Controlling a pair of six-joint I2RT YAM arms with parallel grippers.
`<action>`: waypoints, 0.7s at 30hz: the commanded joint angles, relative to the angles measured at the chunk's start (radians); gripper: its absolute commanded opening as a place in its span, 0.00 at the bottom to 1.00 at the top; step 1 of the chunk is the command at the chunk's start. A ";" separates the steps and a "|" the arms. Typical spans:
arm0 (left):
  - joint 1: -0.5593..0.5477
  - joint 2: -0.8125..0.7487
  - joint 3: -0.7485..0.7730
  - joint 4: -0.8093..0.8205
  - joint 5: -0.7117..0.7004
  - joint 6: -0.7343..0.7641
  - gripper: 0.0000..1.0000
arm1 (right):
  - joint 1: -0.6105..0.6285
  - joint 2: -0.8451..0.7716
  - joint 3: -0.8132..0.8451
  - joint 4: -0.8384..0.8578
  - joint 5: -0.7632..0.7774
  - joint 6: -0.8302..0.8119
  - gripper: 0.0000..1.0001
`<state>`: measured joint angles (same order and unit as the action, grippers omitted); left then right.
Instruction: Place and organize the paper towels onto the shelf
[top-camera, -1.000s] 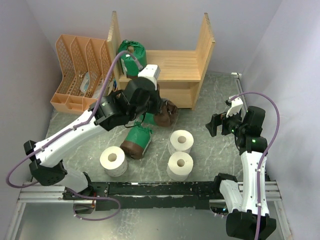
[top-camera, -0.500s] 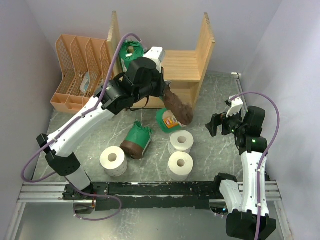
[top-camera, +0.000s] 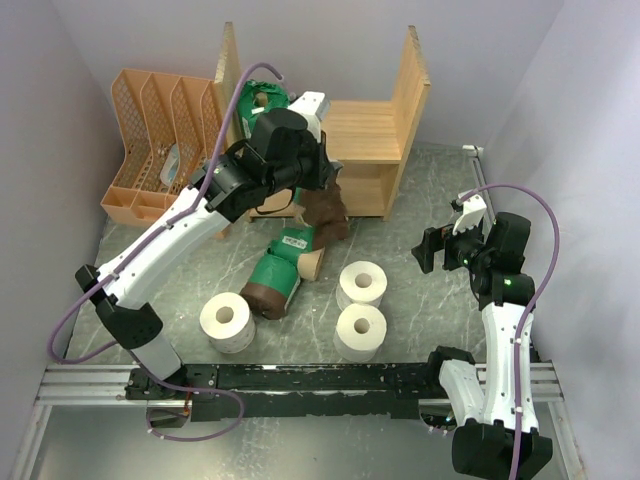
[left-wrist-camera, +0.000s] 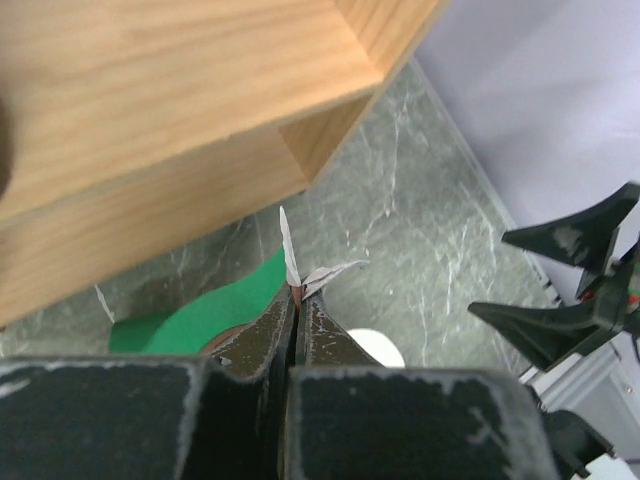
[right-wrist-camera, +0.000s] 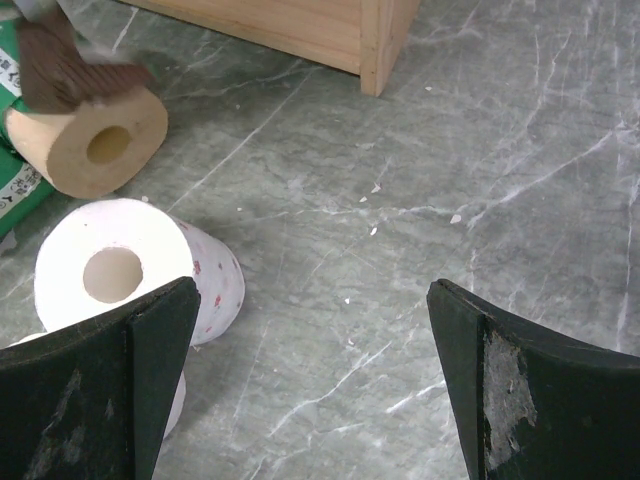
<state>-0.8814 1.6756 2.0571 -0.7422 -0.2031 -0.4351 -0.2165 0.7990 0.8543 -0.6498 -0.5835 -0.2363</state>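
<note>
My left gripper (top-camera: 322, 190) is shut on a thin edge of brown plastic wrapper (top-camera: 326, 212) that hangs in front of the wooden shelf (top-camera: 365, 130). In the left wrist view the gripper (left-wrist-camera: 300, 293) pinches a sliver of wrap. Below it a cream roll, half in green wrap (top-camera: 300, 250), lies on the floor; it also shows in the right wrist view (right-wrist-camera: 95, 140). A green roll (top-camera: 262, 104) stands on the shelf's top board at the left. A green-and-brown wrapped roll (top-camera: 272, 285) and three white rolls (top-camera: 227, 320) (top-camera: 362, 283) (top-camera: 360, 331) lie on the floor. My right gripper (top-camera: 440, 246) is open and empty, as the right wrist view (right-wrist-camera: 312, 290) shows.
An orange lattice file rack (top-camera: 160, 145) stands left of the shelf. Grey walls close in on both sides. The shelf's front corner (right-wrist-camera: 372, 45) and a white roll with red dots (right-wrist-camera: 130, 275) lie ahead of the right gripper.
The left gripper rose a little with the brown wrapper and swung toward the shelf. The roll in green wrap now lies on the floor below the hanging brown wrapper. The right arm stayed still.
</note>
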 joint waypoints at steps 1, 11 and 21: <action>0.000 -0.035 -0.061 0.046 0.059 -0.011 0.07 | 0.000 -0.007 0.003 0.004 0.000 0.002 1.00; -0.001 -0.047 -0.087 0.024 0.059 -0.017 0.07 | 0.000 -0.002 0.005 0.002 -0.003 -0.001 1.00; -0.001 -0.097 -0.378 0.055 0.087 -0.055 0.11 | 0.000 -0.008 0.005 0.001 -0.008 -0.003 1.00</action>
<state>-0.8814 1.6138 1.8011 -0.7071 -0.1184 -0.4580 -0.2165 0.8001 0.8543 -0.6498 -0.5842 -0.2367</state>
